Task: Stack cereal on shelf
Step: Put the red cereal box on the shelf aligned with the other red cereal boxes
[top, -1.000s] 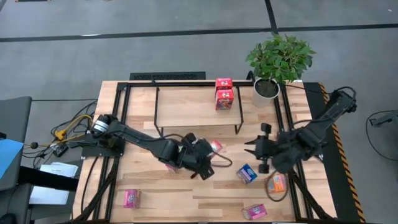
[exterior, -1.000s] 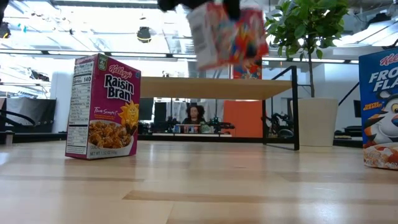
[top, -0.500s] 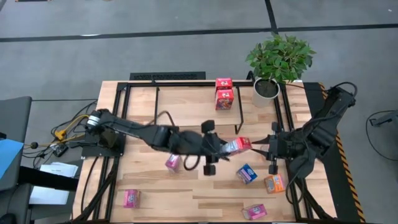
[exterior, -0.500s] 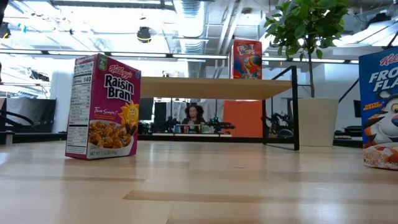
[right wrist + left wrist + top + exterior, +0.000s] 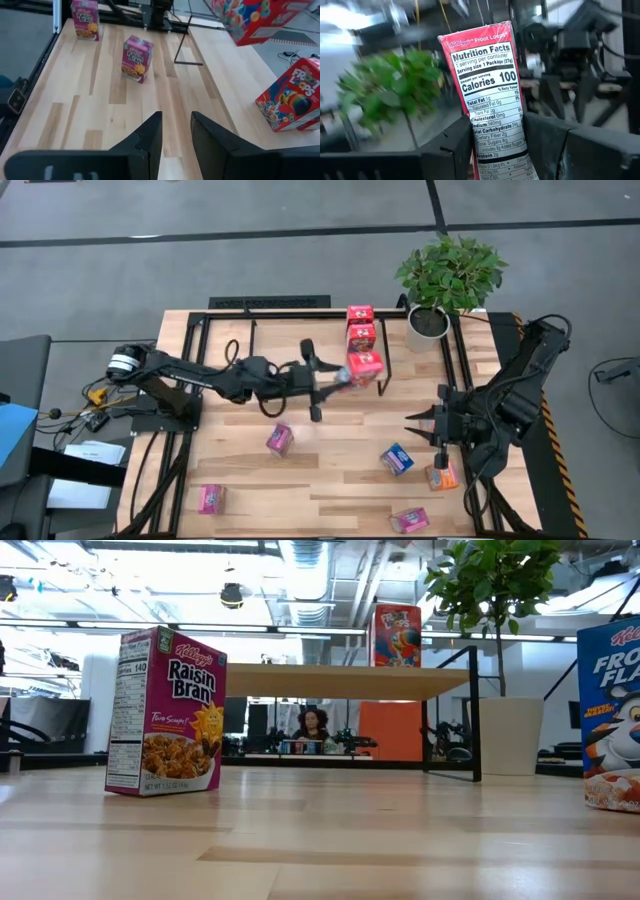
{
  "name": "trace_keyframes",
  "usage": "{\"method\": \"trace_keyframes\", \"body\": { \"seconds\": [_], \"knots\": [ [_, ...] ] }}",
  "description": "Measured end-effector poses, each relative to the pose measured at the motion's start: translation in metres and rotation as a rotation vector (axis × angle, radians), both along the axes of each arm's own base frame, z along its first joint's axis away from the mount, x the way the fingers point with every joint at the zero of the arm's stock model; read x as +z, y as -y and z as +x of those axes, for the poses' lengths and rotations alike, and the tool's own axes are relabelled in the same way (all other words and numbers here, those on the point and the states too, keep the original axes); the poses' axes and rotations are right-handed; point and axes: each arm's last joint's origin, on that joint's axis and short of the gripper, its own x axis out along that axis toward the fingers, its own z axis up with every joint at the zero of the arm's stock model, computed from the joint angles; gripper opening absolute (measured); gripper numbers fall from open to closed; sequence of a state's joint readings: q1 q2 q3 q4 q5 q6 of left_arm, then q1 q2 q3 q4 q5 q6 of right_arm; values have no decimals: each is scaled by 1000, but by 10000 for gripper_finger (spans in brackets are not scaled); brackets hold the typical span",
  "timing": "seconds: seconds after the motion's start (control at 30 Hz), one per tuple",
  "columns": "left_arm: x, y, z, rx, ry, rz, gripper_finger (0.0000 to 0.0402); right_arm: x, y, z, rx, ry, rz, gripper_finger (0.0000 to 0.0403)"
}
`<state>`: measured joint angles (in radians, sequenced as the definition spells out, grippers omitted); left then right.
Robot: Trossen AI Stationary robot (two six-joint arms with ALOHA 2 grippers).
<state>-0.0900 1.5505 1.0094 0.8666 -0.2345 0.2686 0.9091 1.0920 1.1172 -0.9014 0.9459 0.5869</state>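
The red cereal box (image 5: 364,366) is a light, stiff cardboard carton, easily crushed, best pinched across its narrow sides. The left pincer (image 5: 340,379) holds it that way, over the shelf (image 5: 300,352) board. Just beyond the pincer stand two more red boxes (image 5: 360,324), near the shelf's end rail. The right pincer (image 5: 418,424) hangs empty, slightly open, over the tabletop (image 5: 330,480), well apart.

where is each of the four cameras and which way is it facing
high: overhead, looking straight down on the shelf; both arms show.
low: at tabletop height, level toward the shelf; no arm shows.
left wrist: on the left arm, facing the red box in the left tool.
right wrist: over the right tool, across the table.
shared: right wrist and high both show the pink box.
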Motion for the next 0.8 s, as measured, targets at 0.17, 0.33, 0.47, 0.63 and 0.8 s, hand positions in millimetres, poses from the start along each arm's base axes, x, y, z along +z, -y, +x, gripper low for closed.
{"method": "trace_keyframes", "body": {
  "seconds": [0.17, 0.33, 0.47, 0.63, 0.8],
  "knots": [
    [-32, -23, -6, 50, 38, -42, 144, 0, 0, 5, -18, 8, 9, 127],
    [-47, -31, 1, 130, -15, -37, 144, 0, 3, 8, -44, 12, 8, 127],
    [-49, -33, 1, 207, -37, -44, 144, 0, 5, 10, -60, 16, 12, 127],
    [-65, -34, 8, 220, -107, -84, 144, 0, 7, 12, -70, 16, 10, 127],
    [-86, -31, 17, 324, -113, -96, 144, 0, 7, 12, -72, 16, 10, 127]
  ]
}}
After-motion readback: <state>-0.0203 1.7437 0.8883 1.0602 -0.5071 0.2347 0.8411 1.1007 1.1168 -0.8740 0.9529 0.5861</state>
